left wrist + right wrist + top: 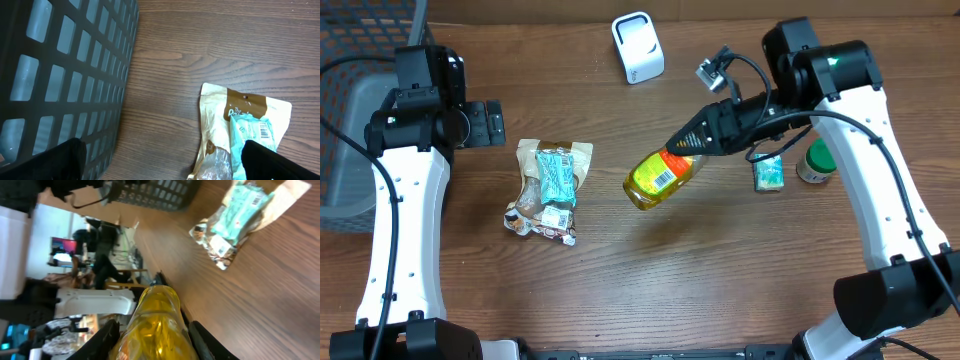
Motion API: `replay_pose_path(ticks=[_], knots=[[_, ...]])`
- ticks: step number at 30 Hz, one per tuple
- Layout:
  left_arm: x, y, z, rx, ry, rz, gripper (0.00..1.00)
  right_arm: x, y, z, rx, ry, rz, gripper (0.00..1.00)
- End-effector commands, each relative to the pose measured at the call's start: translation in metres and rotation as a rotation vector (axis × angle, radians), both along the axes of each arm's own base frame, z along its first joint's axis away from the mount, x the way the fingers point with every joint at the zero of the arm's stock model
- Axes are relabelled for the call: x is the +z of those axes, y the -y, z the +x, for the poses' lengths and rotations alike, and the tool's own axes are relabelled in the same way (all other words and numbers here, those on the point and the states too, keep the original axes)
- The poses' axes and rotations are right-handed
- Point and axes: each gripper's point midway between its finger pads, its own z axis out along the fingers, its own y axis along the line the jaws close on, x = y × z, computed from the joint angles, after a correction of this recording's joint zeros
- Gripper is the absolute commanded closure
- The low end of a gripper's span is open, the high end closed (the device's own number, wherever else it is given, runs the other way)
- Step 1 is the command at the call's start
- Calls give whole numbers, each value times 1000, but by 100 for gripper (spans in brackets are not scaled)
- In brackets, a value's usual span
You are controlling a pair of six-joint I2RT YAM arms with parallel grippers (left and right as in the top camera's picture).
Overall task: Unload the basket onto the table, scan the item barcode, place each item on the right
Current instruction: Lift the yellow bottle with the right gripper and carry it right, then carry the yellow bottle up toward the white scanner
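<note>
Yellow bottle [646,186] is hanging in the air over the middle of the tabletop [620,290]. The right end effector [694,150] is gripping it at the cap end, jaws partly closed around the neck, body sticking out toward the snack pouches [550,190]. White barcode label [666,179] is facing up at the overhead camera, not at the white scanner [638,47], which is standing near the far edge, well apart.

So I'm reading this as the present-to-scanner step. Plan: I'm carrying the bottle toward the scanner and rolling the wrist so the label is squaring up to it, not glancing past. I can't tell from here which face is the scanner's window.

The bottle is cantilevered from its neck, so I'm expecting sag or twist on a fast swing. I'm going slow and not loosening the grip.

Left end effector [485,124] is fully open, holding nothing, sitting beside the grey basket [348,150]. I'm leaving it out of the path.
</note>
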Motion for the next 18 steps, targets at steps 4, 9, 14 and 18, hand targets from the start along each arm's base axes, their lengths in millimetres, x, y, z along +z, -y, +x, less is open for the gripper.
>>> replay_pose_path(ticks=[4,9,14,18], knots=[[15,1,3,-19,37,19,0,-19,-6,10,-105,-9,-217,61],[15,1,3,-19,37,19,0,-49,-8,19,-203,44,-469,61],[15,1,3,-19,37,19,0,-69,-4,28,-351,120,-711,61],[15,1,3,-19,37,19,0,-81,1,33,-501,157,-847,61]])
